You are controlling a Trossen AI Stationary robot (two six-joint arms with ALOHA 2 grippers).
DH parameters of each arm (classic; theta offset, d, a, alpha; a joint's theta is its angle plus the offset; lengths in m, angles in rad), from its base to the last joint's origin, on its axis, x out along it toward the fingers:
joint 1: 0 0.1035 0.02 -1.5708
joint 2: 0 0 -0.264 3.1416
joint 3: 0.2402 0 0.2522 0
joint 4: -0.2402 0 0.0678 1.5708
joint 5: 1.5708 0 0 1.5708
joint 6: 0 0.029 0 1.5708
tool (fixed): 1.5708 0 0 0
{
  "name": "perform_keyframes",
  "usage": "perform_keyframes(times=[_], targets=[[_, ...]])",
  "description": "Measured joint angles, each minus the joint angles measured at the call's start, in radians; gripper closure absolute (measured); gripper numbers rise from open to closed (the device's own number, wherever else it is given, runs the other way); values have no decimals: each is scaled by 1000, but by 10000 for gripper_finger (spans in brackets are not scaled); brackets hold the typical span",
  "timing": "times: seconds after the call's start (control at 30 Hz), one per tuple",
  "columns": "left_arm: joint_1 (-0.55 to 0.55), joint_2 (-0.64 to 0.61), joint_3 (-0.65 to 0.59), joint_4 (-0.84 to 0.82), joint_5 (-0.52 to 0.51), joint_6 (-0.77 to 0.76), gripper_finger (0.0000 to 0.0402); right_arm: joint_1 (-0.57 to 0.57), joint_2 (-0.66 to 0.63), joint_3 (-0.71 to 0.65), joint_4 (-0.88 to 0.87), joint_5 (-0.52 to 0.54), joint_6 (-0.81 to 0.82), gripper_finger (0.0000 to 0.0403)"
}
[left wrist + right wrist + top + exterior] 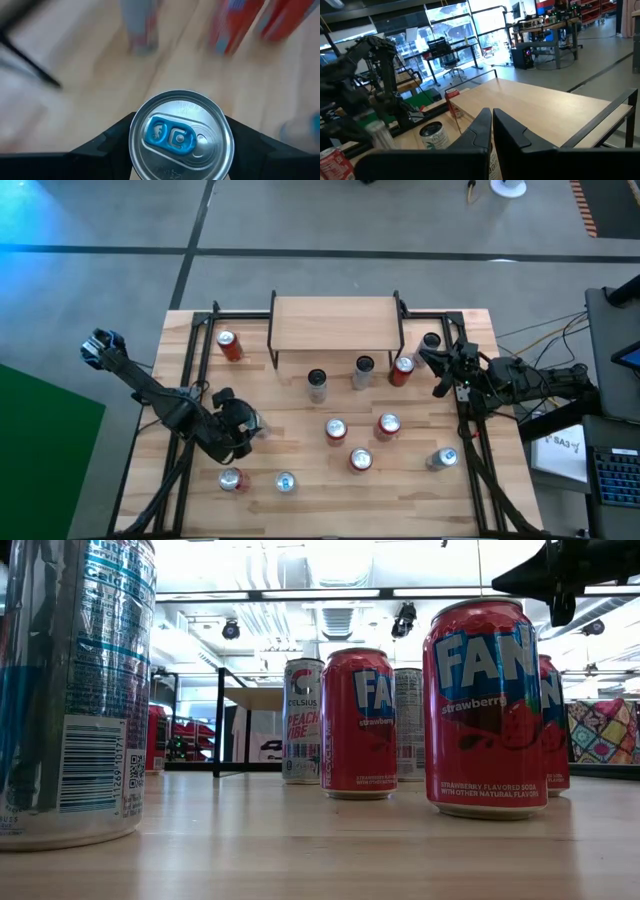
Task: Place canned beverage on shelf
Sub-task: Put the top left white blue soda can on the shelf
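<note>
the left arm reaches in from the table's left edge, bent at the elbow, its left gripper [243,430] raised over the middle-left part of the table, a finger on either side of a can top. the right arm stretches in from the right edge, its right gripper [437,365] raised near the back right, fingers [512,131] pressed together.

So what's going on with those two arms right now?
Left end effector around a silver can, fingers either side. Right end effector shut, idle near the shelf. Shelf top bare; other cans stand in between.
</note>
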Motion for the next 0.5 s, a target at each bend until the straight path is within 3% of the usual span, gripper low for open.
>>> perform_keyframes(times=[0.17,0.27,0.4,0.5], targets=[[27,1,218,-158,-172,90,182,0,0,0,0,0,-17,394],[84,-2,340,-200,-253,224,182,0,0,0,0,-1,-27,394],[222,-1,478,-160,-209,460,182,0,0,0,0,-2,-27,394],[349,0,528,-77,-83,642,182,0,0,0,1,-9,-18,394]])
